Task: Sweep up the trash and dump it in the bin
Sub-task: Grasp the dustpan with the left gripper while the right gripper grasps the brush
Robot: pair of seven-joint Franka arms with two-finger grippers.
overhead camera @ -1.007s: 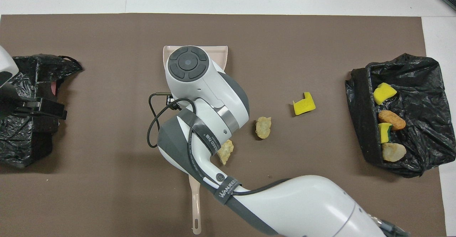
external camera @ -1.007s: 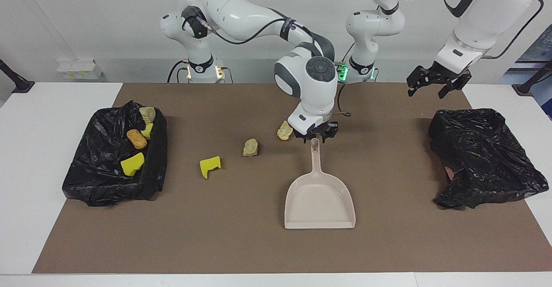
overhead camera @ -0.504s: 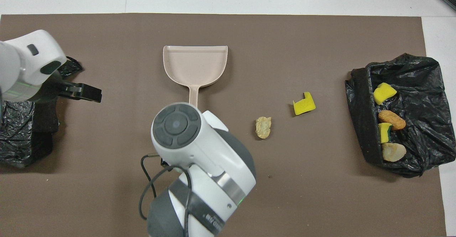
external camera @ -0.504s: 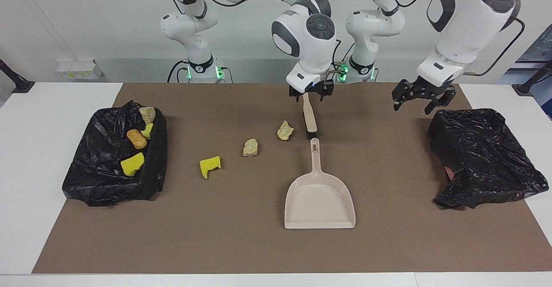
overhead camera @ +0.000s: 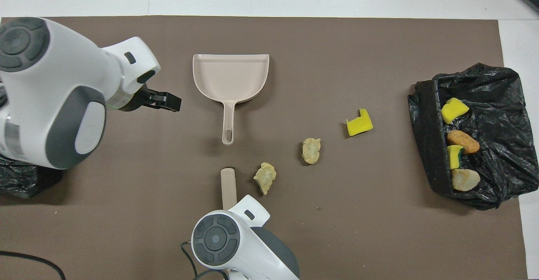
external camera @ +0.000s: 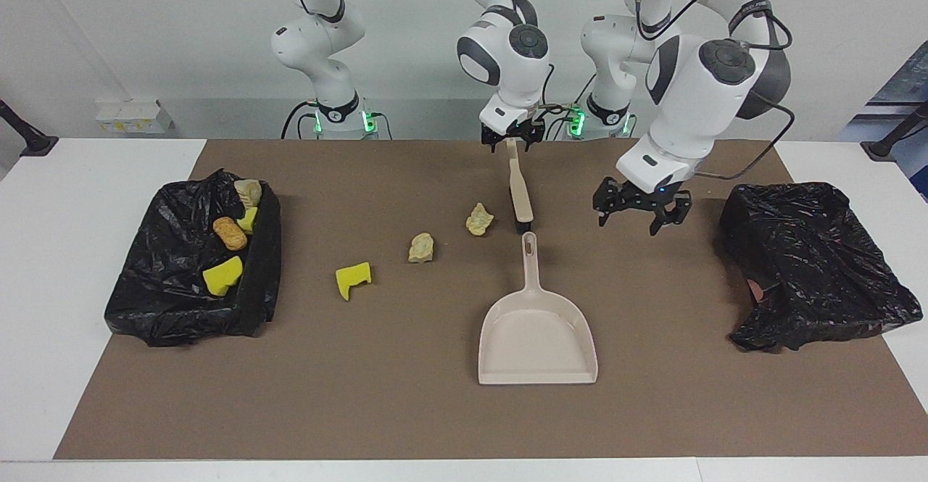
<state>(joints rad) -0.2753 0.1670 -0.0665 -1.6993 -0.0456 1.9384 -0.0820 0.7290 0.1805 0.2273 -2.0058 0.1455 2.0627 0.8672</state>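
Bin: a black plastic bag-lined bin (external camera: 181, 308) sits at the right arm's end of the table. Four scraps lie in it: two bright yellow sponge chunks (external camera: 222, 276), one orange-brown lump (external camera: 230, 233) and one pale beige lump (external camera: 249, 190).
Loose trash: three scraps lie on the brown mat (external camera: 406, 409). One is a notched yellow sponge piece (external camera: 353, 279) and two are beige rock-like lumps (external camera: 421, 247).
How it handles: the sponge looks soft and very light. It may bounce or skid ahead of the bristles. The lumps look bumpy and may roll. Push them low, from the side away from the pan.
Brush: the beige brush with black bristles (external camera: 520, 192) is beside the nearest lump. The handle end is the place to hold it.
Right gripper (external camera: 511, 138): it is at the brush's handle end. It does not grip it yet.
Dustpan: the beige plastic dustpan (external camera: 536, 337) lies flat and is empty. Hold it by its thin handle.
Left gripper (external camera: 641, 214): it is spread apart and empty, up over the mat by the dustpan handle.
Second bag: a crumpled black bag (external camera: 812, 264) is at the left arm's end.
Views: the facing view shows the right gripper above the brush. In the overhead view the wrist hides that, but the inside of the bin is plainer.
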